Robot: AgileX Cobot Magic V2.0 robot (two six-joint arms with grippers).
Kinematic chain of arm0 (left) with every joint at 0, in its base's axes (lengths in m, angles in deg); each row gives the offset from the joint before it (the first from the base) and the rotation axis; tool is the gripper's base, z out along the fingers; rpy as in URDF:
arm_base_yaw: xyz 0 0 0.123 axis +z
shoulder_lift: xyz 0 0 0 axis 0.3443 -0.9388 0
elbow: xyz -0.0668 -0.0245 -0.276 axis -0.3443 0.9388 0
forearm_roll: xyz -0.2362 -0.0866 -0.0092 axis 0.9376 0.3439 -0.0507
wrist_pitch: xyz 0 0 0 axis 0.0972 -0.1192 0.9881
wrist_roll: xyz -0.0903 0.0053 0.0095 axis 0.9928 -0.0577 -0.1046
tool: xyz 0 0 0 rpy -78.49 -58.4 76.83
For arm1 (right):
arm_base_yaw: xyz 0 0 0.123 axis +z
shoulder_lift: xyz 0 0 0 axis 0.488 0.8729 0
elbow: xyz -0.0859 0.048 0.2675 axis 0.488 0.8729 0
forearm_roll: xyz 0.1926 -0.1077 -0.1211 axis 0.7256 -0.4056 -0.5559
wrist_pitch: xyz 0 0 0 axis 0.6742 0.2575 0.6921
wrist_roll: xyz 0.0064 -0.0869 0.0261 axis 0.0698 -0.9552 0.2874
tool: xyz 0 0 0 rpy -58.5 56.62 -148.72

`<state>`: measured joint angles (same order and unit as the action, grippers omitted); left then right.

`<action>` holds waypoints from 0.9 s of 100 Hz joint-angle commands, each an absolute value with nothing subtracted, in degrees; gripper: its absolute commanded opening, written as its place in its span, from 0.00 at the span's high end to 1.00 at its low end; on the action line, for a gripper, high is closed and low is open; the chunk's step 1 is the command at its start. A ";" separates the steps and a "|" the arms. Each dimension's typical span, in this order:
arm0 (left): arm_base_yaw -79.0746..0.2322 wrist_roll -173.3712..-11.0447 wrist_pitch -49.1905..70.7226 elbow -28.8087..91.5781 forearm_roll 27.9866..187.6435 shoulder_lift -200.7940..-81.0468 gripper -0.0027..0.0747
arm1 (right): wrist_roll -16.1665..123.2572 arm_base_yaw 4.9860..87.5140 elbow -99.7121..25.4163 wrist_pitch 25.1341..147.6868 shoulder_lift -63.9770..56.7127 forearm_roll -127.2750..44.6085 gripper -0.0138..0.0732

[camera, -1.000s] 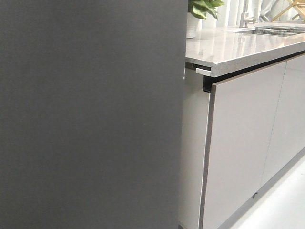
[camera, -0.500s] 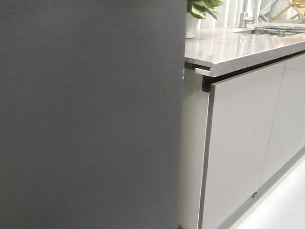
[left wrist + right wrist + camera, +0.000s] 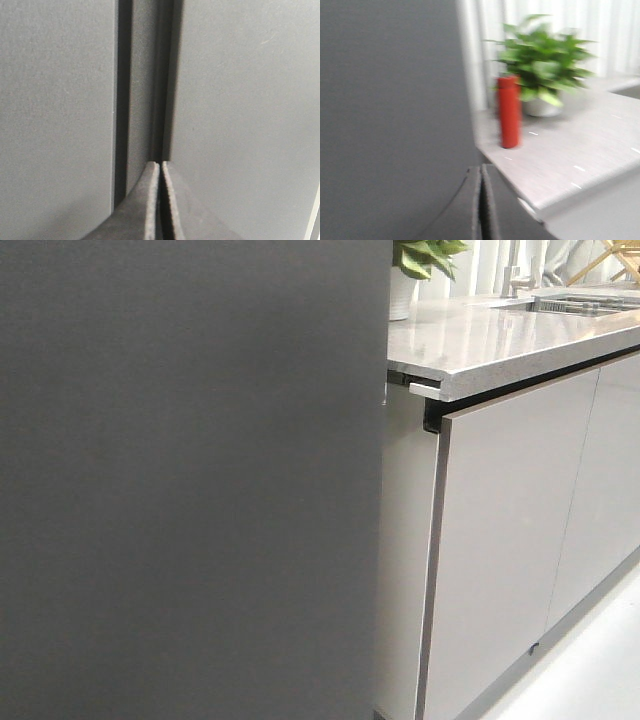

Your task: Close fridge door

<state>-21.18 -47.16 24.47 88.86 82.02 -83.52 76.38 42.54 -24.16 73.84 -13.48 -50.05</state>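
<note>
The fridge door point(image 3: 190, 480) shows its matte dark grey outer face and fills the left part of the front view. No gripper shows in the front view. In the left wrist view my left gripper point(image 3: 160, 164) is shut and empty, its tips at the narrow dark gap between two dark grey panels point(image 3: 240, 110). In the right wrist view my right gripper point(image 3: 481, 169) is shut and empty, close to the dark grey door face point(image 3: 390, 110). The door's white inner lining is hidden.
A grey stone counter point(image 3: 480, 340) runs right of the fridge, over glossy light-grey cabinet doors point(image 3: 500, 540). A potted plant point(image 3: 545, 65) and a red cylinder point(image 3: 509, 112) stand on the counter near the fridge side. A sink point(image 3: 580, 305) lies farther back.
The front view has shifted very slightly; the counter edge sits a touch lower left. Nothing else has visibly changed.
</note>
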 commanded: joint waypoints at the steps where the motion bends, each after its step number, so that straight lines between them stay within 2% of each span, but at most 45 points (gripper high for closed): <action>1: -21.45 -46.96 28.87 90.46 82.12 -84.60 0.99 | 77.44 38.64 -20.50 69.10 -19.30 -50.60 0.93; 41: -21.45 -46.96 28.87 90.46 82.12 -84.60 0.99 | 77.44 27.34 2.42 68.99 -38.05 -50.83 0.93; 67: -21.45 -46.96 28.87 90.46 82.12 -84.60 0.99 | 77.44 25.96 15.38 68.99 -49.20 -55.60 0.93; 90: -21.45 -46.96 28.87 90.46 82.12 -84.60 0.99 | 77.44 25.96 22.00 68.28 -55.79 -55.60 0.93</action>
